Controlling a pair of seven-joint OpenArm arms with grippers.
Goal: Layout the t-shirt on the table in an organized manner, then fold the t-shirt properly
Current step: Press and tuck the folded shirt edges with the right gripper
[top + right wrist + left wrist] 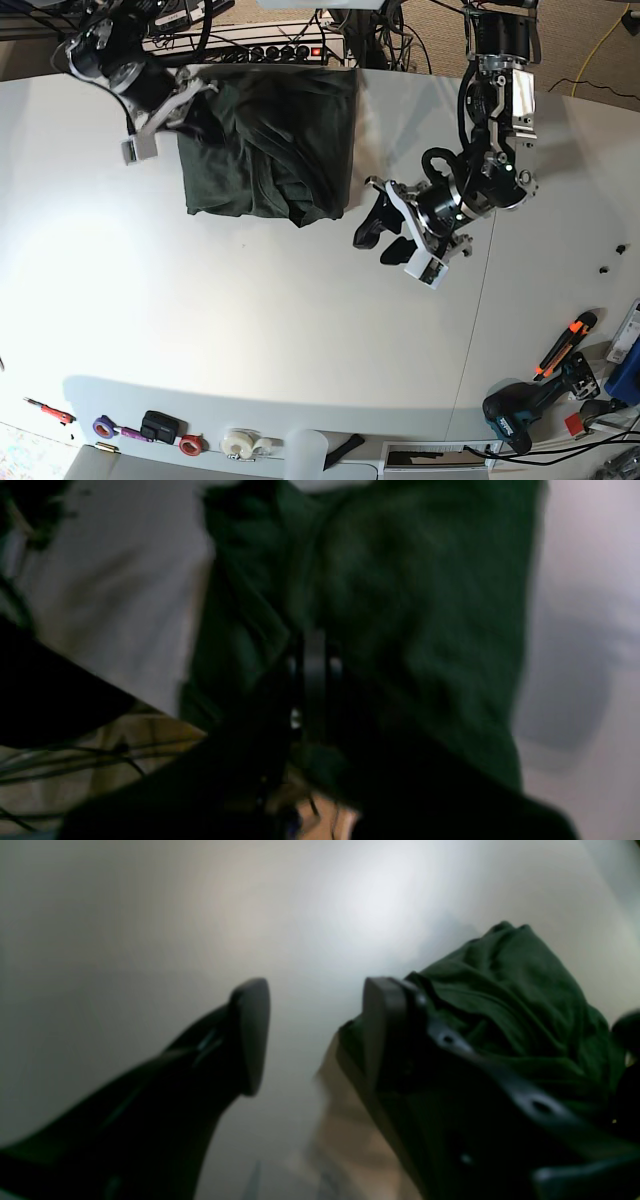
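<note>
The dark green t-shirt [270, 150] lies bunched and partly doubled over at the back of the white table [250, 320]. My right gripper [203, 112] is at the shirt's upper left edge. In the right wrist view its fingers [315, 665] are pressed together, shut on nothing above the t-shirt [410, 605]. My left gripper [381, 237] hovers open just right of the shirt's lower right corner. In the left wrist view it [315, 1035] holds nothing, with bare table between the fingers and the t-shirt [525, 1005] beside the right finger.
A power strip [270, 52] and cables run along the table's back edge behind the shirt. Tape rolls [240, 443] and small tools line the front edge. A drill [520, 415] and an orange-handled cutter [565, 345] lie at the front right. A thin seam [480, 300] crosses the tabletop.
</note>
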